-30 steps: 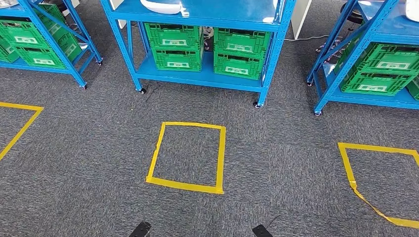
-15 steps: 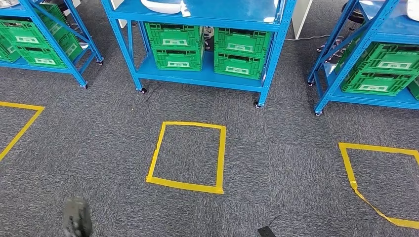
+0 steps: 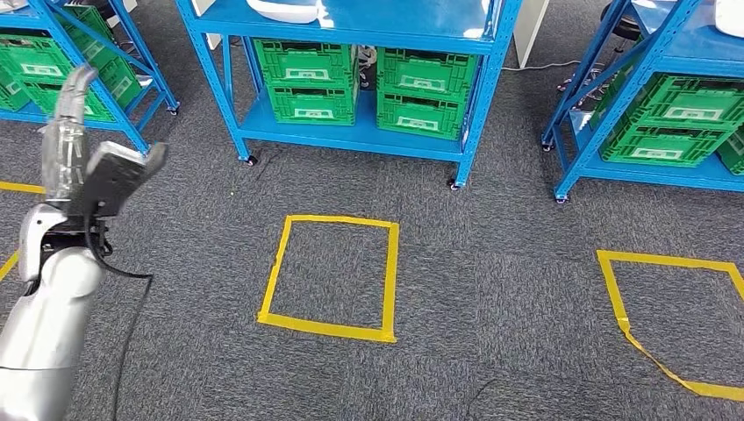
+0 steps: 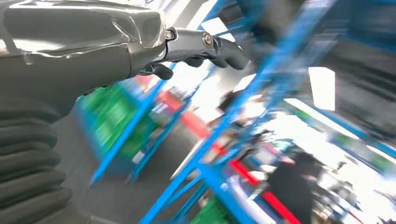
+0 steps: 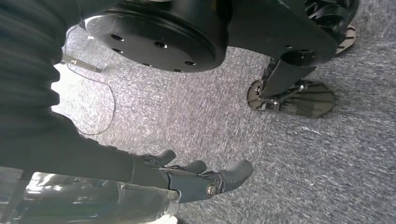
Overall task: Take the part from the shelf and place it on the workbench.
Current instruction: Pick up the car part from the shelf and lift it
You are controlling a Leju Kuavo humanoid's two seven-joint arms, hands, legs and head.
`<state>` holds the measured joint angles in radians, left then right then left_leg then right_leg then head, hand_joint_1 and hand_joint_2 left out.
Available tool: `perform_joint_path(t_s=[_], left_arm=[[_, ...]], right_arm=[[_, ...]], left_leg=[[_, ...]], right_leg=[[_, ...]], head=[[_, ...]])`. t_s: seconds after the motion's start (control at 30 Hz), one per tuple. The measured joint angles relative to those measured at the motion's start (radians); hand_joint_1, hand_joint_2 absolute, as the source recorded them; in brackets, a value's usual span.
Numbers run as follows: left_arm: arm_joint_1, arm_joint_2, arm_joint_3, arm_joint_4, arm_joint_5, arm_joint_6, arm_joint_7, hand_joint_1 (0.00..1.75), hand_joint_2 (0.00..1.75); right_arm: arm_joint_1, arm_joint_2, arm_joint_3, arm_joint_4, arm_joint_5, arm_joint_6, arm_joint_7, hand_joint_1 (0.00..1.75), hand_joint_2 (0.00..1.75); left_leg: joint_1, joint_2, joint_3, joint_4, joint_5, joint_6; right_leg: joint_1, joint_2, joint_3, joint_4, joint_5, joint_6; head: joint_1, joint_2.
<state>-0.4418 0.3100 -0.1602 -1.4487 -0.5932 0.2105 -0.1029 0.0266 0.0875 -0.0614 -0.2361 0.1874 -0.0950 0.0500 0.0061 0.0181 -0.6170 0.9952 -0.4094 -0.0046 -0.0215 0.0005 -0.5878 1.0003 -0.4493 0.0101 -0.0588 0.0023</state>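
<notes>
Carpet stretches between me and the blue shelf (image 3: pixel 351 22) at top centre of the head view, where the white part (image 3: pixel 282 10) lies on the upper deck, cut off by the frame's top edge. My left hand (image 3: pixel 110 175) is raised at the left of the frame, its fingers loosely apart and holding nothing; the left wrist view is blurred but shows the left hand (image 4: pixel 205 44) with dark fingers extended and bare. My right hand (image 5: pixel 205 179) hangs low over the grey carpet in the right wrist view, fingers gently curved, spread and empty. A yellow taped square (image 3: pixel 332 276) marks the floor at frame centre, directly in front of the shelf, with green crates (image 3: pixel 368 88) stacked on the lower deck beyond it. The step in hand, as I judge it, is the approach: I am well apart from the part and no reach is possible yet. Done well, it means closing in squarely on the middle shelf, likely stopping at the taped square, keeping the raised arm clear of the blue uprights, and bringing the fingers wide to the part only once I stand steady.
</notes>
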Motion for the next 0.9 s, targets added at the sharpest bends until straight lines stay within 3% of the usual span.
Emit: perform_joint_path(t_s=[0.2, 0.4, 0.6, 0.73, 0.9], left_arm=[[0.001, -0.009, -0.082, -0.123, -0.056, -0.009, 0.009, 0.0, 1.75], [-0.015, -0.008, -0.123, -0.165, -0.199, -0.007, -0.001, 0.0, 1.75], [-0.033, -0.009, -0.169, -0.18, -0.22, -0.04, 0.001, 0.0, 1.75], [-0.035, -0.01, -0.202, -0.18, -0.189, -0.064, 0.022, 0.0, 0.0], [-0.035, -0.011, -0.206, -0.178, -0.095, -0.074, 0.051, 0.0, 0.0]], right_arm=[[-0.002, 0.0, -0.004, 0.019, 0.0, 0.002, 0.0, 0.0, 1.75], [-0.006, -0.005, -0.007, 0.033, 0.0, -0.01, 0.006, 0.0, 1.75], [-0.007, -0.017, -0.022, 0.04, -0.019, -0.011, 0.005, 0.0, 1.75], [-0.011, -0.033, -0.023, 0.041, 0.004, -0.011, 0.006, 0.0, 1.75], [-0.018, -0.067, -0.021, 0.041, 0.025, -0.019, 0.003, 0.0, 1.75]], left_leg=[[0.001, 0.001, 0.0, 0.0, 0.0, 0.0], [0.003, 0.001, 0.0, 0.0, 0.001, 0.0], [0.003, 0.0, 0.0, 0.0, 0.001, 0.0], [0.002, 0.001, 0.0, 0.0, 0.001, 0.0], [0.002, 0.001, -0.001, 0.0, 0.001, 0.0]], right_leg=[[0.0, 0.0, -0.001, 0.0, 0.0, 0.0], [0.003, 0.0, -0.001, 0.0, 0.0, 0.0], [0.002, 0.0, -0.001, 0.0, 0.0, 0.0], [0.002, 0.0, -0.001, 0.0, 0.0, 0.0], [0.002, 0.0, -0.001, 0.0, 0.0, 0.0]], head=[[0.0, 0.0], [0.0, 0.0], [0.0, 0.0], [0.0, 0.0], [0.0, 0.0]])
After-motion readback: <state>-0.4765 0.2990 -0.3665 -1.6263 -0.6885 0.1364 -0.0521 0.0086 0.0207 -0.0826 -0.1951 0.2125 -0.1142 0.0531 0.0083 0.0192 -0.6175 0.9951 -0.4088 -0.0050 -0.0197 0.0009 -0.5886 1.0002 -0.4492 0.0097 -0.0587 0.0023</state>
